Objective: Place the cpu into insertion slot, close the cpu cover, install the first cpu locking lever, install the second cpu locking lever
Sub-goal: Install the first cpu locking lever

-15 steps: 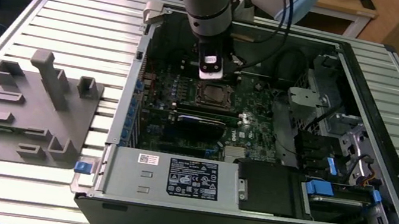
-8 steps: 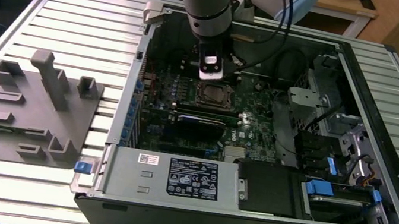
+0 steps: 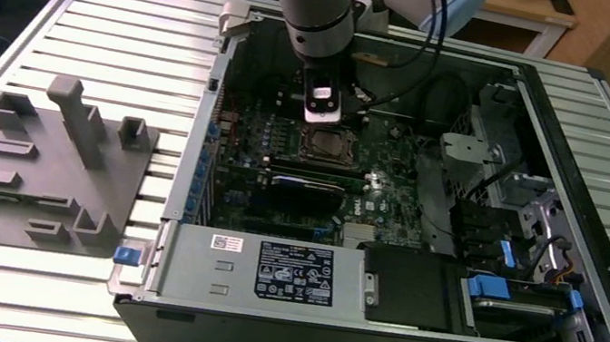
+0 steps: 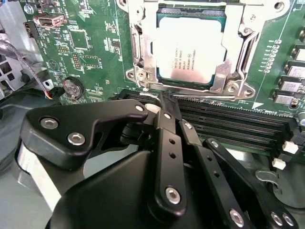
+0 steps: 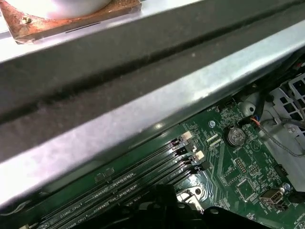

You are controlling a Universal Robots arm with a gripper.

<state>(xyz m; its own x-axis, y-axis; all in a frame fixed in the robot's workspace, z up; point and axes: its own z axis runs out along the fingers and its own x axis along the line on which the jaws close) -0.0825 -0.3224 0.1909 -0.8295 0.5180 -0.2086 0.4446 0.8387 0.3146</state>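
Note:
In the second wrist view the cpu (image 4: 188, 47), a silver-grey square chip, lies in the insertion slot (image 4: 143, 71) on the green board. The cpu cover (image 4: 234, 59) lies flat over it, its window framing the chip. A thin metal locking lever (image 4: 214, 96) runs along the socket edge nearest the gripper. My gripper (image 4: 164, 102) has its black fingers (image 4: 167, 129) shut together, with the tips touching that edge at the lever. In the exterior view the gripper (image 3: 323, 119) hangs just behind the insertion slot (image 3: 327, 145) inside the open computer case.
Black memory slots (image 4: 238, 124) lie right under the gripper. A coin battery (image 4: 72, 87) sits beside them. The case wall (image 5: 143, 109) passes close by the wrist. A power supply box (image 3: 264, 270) and drive bays (image 3: 507, 286) fill the case's near side. A grey fixture (image 3: 48, 167) stands at the exterior view's left.

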